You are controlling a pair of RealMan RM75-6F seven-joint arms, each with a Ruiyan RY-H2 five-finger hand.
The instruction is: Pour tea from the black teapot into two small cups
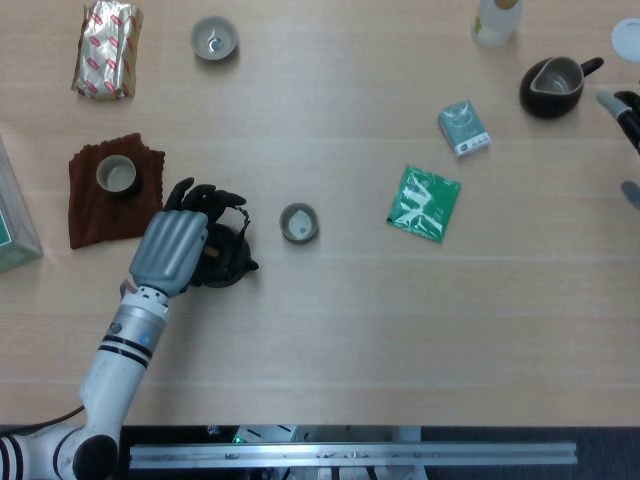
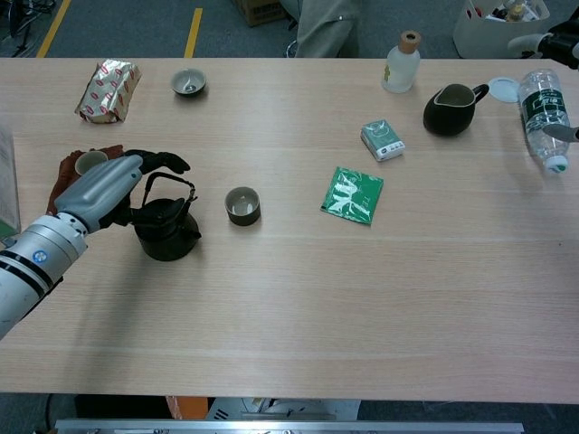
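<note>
The black teapot stands on the table with its wire handle upright. My left hand lies over the pot's left side, fingers stretched out just above the handle and gripping nothing that I can see. One small cup sits just right of the pot. A second cup rests on a brown cloth behind my hand. My right hand shows only partly at the far right edge.
A third cup and a foil packet lie at the back left. A dark pitcher, a pale bottle, a water bottle, a small green box and a green sachet sit on the right.
</note>
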